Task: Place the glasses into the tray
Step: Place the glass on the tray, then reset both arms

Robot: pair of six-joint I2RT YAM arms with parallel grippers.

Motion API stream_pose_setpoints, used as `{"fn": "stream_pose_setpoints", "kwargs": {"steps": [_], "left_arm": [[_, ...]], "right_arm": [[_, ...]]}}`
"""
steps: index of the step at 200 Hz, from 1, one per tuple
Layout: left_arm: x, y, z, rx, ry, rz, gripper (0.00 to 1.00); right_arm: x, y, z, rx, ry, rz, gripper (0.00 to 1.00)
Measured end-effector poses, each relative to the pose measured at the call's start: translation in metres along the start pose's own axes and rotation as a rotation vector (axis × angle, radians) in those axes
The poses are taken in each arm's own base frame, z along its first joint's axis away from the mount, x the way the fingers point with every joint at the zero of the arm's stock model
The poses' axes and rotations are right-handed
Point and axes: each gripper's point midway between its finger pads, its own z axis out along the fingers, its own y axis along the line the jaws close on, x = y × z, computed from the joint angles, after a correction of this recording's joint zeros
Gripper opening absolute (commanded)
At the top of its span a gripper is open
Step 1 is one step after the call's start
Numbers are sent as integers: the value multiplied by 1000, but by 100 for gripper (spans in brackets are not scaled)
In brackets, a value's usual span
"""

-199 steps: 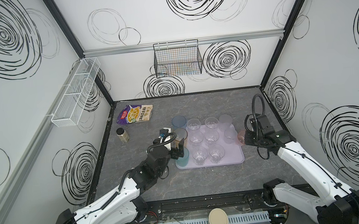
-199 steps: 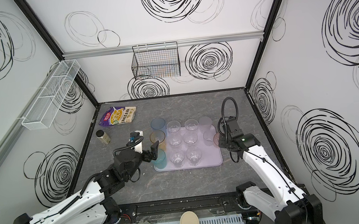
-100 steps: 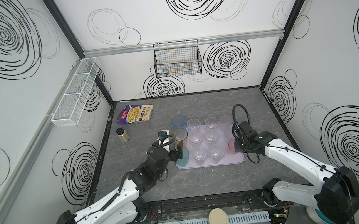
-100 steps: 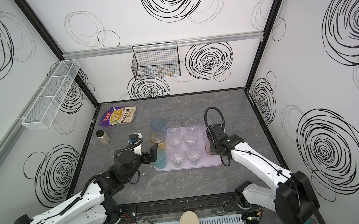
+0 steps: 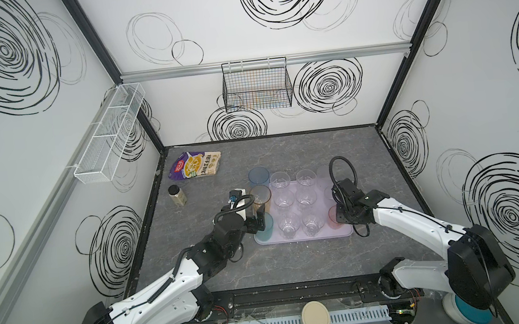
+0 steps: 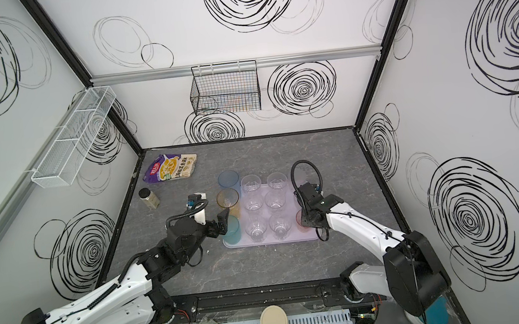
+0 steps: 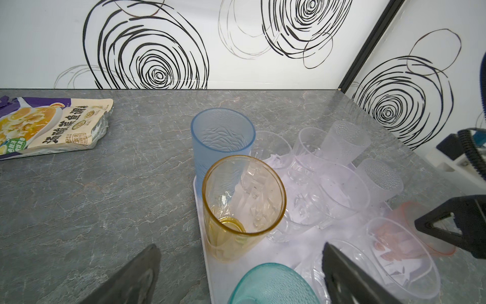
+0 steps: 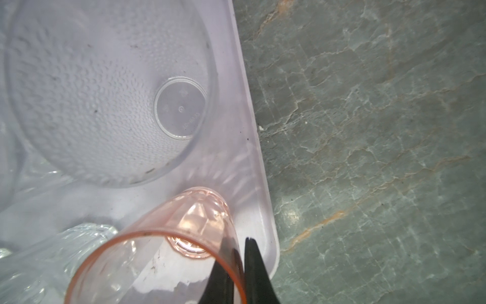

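Right hand [image 8: 238, 244] is pinched narrow on the rim of the pink glass [image 8: 184, 223], one finger inside the wall and one outside. The glass leans over the near right corner of the tray [image 8: 252, 168], and I can't tell whether its base is fully down. I judge I'm at the set-down of this glass. Next I'd settle it upright, clear of the frosted glass [image 8: 105, 92] beside it, then open and lift straight out so the inner finger doesn't drag the rim. My left hand [image 7: 239, 252] stands wide, gripping nothing, with the teal glass [image 7: 273, 284] between its fingers at the tray's near left corner. The blue glass [image 7: 221, 142] looks to stand on the tray at the far left corner.
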Motion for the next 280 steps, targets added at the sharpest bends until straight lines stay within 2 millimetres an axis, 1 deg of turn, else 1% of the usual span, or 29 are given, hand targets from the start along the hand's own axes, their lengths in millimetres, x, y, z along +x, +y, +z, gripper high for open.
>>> {"fn": "stream_pose_setpoints", "kwargs": {"steps": [41, 59, 85, 99, 112, 123, 147, 166, 172, 185, 192, 197, 205, 211, 221, 230, 240, 248, 253, 262, 271, 280], "left_arm": [[0, 0, 0, 1, -1, -1, 98], [0, 0, 0, 1, -1, -1, 99], [0, 0, 0, 0, -1, 0, 99], [0, 0, 0, 0, -1, 0, 99], [-2, 1, -2, -2, -5, 1, 99], [-4, 2, -5, -7, -13, 4, 99], [-19, 5, -13, -20, -47, 9, 100], [-34, 11, -17, -44, -88, 12, 99], [-38, 15, -17, -59, -98, 12, 99], [-51, 30, -16, -110, -130, 8, 98], [-59, 40, -15, -146, -154, 8, 97], [-66, 50, -14, -187, -180, 6, 97], [-75, 66, -13, -247, -223, 5, 97], [-83, 82, -13, -303, -264, -2, 97], [-89, 115, -16, -418, -322, -24, 98], [-86, 149, -19, -535, -354, -51, 98], [-76, 183, -25, -663, -360, -72, 98], [-67, 202, -29, -749, -363, -80, 98], [-61, 209, -31, -786, -361, -79, 98], [-51, 216, -32, -829, -357, -69, 98], [-40, 218, -31, -847, -357, -56, 98], [-28, 219, -27, -858, -342, -38, 98]], "right_arm": [[-1, 0, 0, 1, -3, 6, 15], [-1, 0, 0, 3, -4, 10, 19], [-2, -2, -2, 10, -9, 10, 27], [-7, -2, -8, 12, -23, 11, 33], [-18, 1, -20, 0, -59, 13, 38], [-32, 4, -33, -18, -108, 24, 41], [-65, 9, -66, -53, -234, 39, 48], [-92, 5, -90, -63, -319, 69, 54], [-106, -1, -97, -63, -353, 101, 58], [-138, -20, -110, -53, -443, 195, 65], [-154, -34, -115, -42, -498, 248, 72], [-164, -46, -117, -29, -539, 294, 79], [-176, -64, -118, -12, -612, 345, 81], [-182, -76, -118, 6, -673, 371, 84], [-182, -92, -110, 48, -754, 380, 84], [-176, -102, -99, 81, -810, 380, 84], [-165, -115, -81, 143, -843, 370, 84], [-157, -125, -68, 188, -849, 373, 84], [-152, -133, -61, 220, -849, 378, 84], [-145, -146, -52, 268, -849, 392, 84], [-142, -158, -46, 308, -855, 409, 84], [-142, -164, -43, 330, -862, 422, 84]]}}
